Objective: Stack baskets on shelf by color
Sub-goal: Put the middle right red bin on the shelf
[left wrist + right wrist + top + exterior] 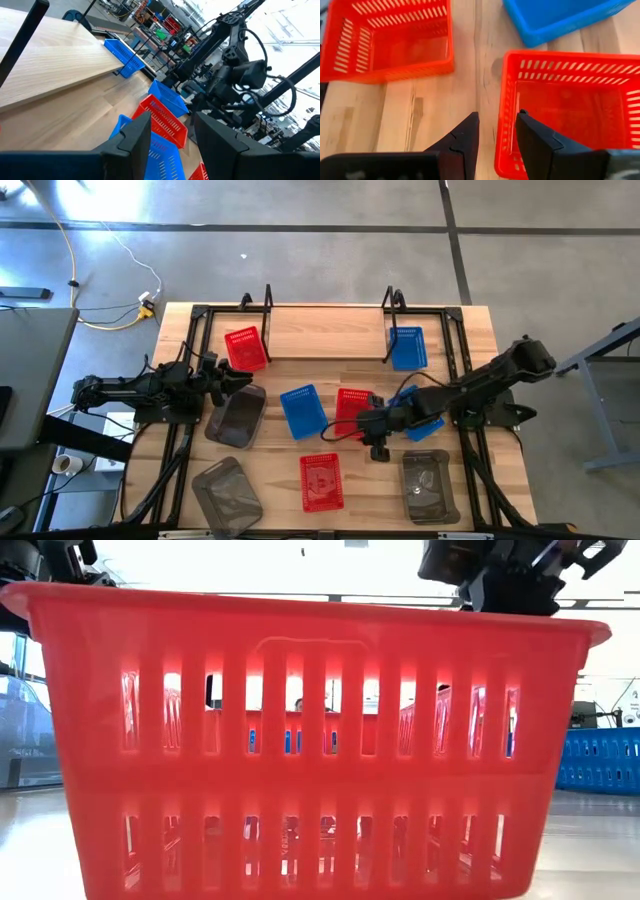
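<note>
The right hand (496, 131) is held open over the near rim of a red basket (570, 105) mid-worktop, the left hand (170, 130) is parked open, and that light, stiff, slick basket is probably best pinched by its thin slotted wall.

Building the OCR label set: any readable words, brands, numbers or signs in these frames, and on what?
None readable.
Red basket nearest the low camera: plain slotted wall, no print.
Front red basket from above: faint mark on its floor, too small to read.
Room clutter behind the table: blurred.
</note>
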Controlling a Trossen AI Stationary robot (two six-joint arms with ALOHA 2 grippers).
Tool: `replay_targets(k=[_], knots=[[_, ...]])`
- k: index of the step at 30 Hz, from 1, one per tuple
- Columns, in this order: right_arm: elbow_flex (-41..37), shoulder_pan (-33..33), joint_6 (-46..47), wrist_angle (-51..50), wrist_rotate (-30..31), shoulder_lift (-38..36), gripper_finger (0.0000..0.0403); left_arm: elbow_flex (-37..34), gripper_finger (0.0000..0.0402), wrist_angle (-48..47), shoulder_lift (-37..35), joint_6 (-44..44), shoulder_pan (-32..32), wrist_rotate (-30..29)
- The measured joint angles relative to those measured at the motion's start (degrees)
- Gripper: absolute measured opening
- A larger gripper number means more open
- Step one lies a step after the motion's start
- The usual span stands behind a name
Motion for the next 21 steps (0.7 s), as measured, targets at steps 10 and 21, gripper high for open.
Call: replay_targets(k=[10,21], knots=[[-0.02,-0.04,0.0,3.16,-0.95,4.52,0.0115,0.0,0.0142,0.0,0.02,0.02,0.01,-0.02],[-0.07,-0.22,0.11,3.75,-0.92,8.29,0.0102,0.02,0.0142,-0.01,0.01,0.02,0.02,-0.11]])
